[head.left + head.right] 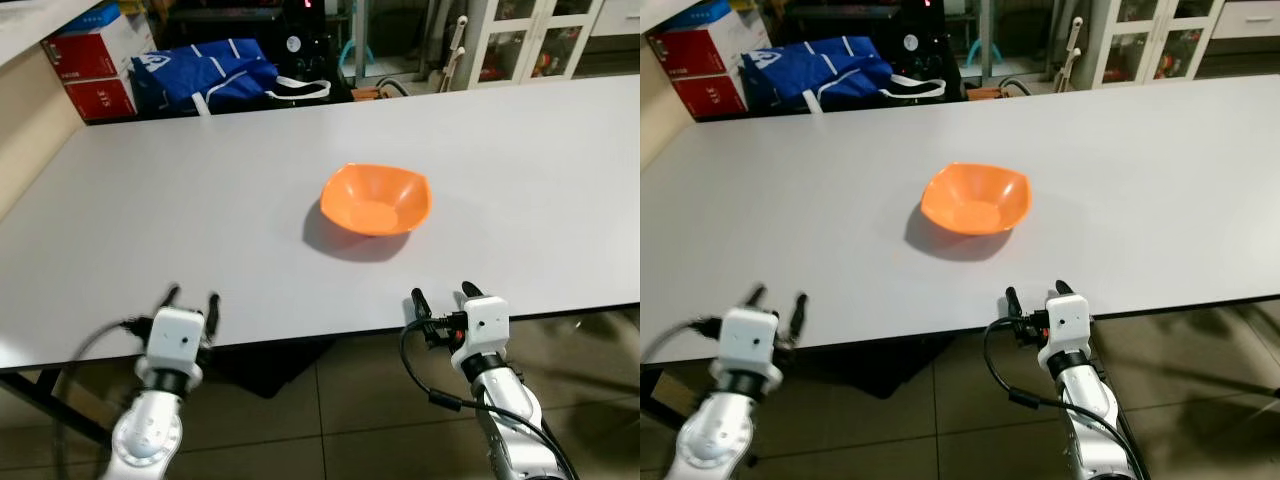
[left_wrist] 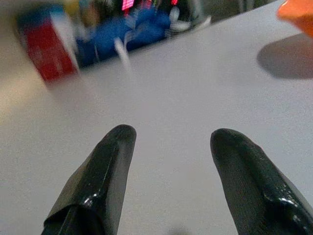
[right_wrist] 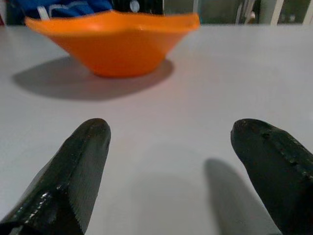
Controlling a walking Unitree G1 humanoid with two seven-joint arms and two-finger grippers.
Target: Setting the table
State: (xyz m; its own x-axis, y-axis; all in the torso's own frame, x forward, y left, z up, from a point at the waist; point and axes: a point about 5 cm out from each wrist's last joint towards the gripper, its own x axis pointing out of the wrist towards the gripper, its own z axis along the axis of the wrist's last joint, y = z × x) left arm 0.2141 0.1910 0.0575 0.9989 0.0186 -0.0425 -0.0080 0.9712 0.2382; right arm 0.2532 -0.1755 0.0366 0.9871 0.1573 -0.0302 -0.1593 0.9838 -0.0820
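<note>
from the head views, an orange bowl (image 1: 376, 199) is sitting alone near the middle of the grey desk (image 1: 200, 200). the left end effector (image 1: 192, 300) and right end effector (image 1: 441, 296) are hovering at the near edge, both released and holding nothing. a blue bag (image 1: 205, 70) and red boxes (image 1: 95, 60) are lying beyond the far left edge; their writing is unreadable.

in the left wrist view, spread fingers are pointing over bare desk.

in the right wrist view, the bowl is lying ahead; reaching for it looks like the next move.
</note>
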